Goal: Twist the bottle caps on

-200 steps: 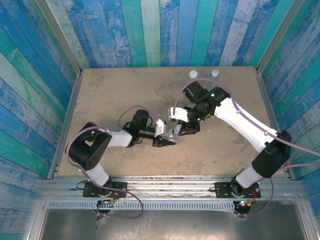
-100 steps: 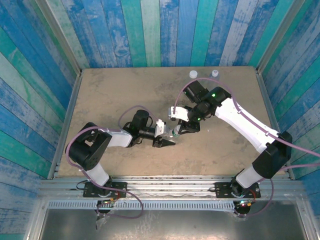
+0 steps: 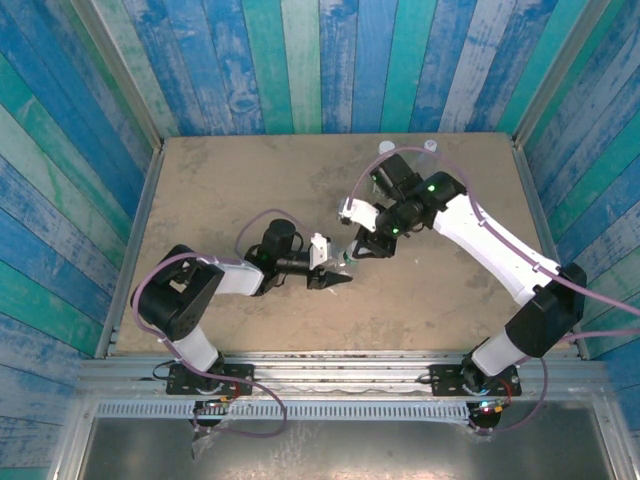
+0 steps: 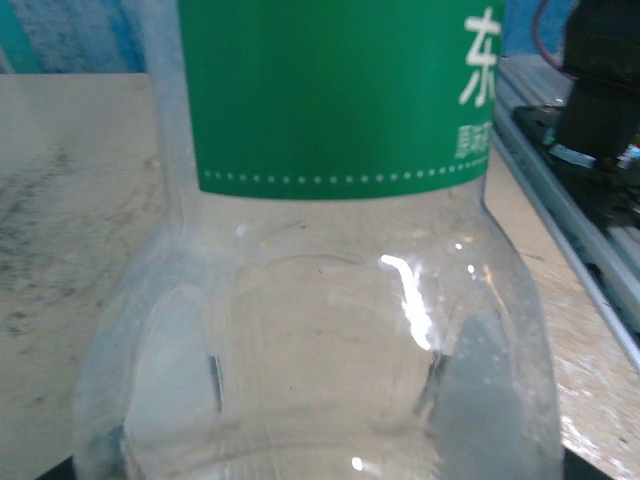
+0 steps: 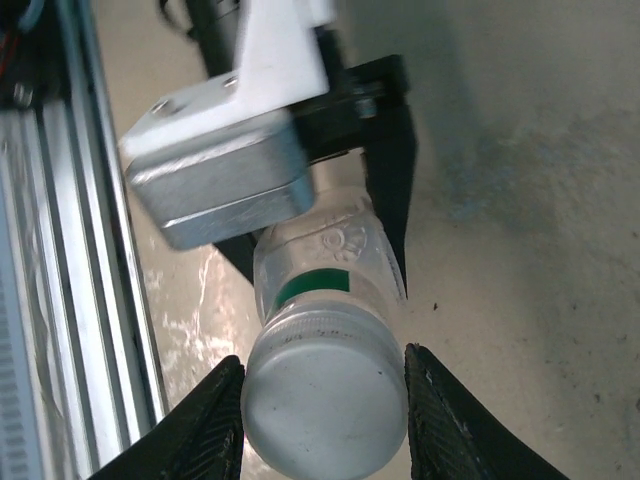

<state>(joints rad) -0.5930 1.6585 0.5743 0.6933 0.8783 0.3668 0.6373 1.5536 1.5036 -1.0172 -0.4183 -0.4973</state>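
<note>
The left arm lies low across the brown surface from the lower left. Its left gripper sits near the centre of the frame, with its dark jaws closed around a small clear bottle. The right arm comes in from the lower right and bends over. The right gripper is at that bottle's top, with the cap between its jaws. Two white-capped bottles stand at the far edge, in the upper right.

left arm low, elbow folded, forearm stretched out to its right; left gripper clamped on the bottle. right arm reaches inward, wrist bent down; right gripper fingers press both sides of the cap.
</note>
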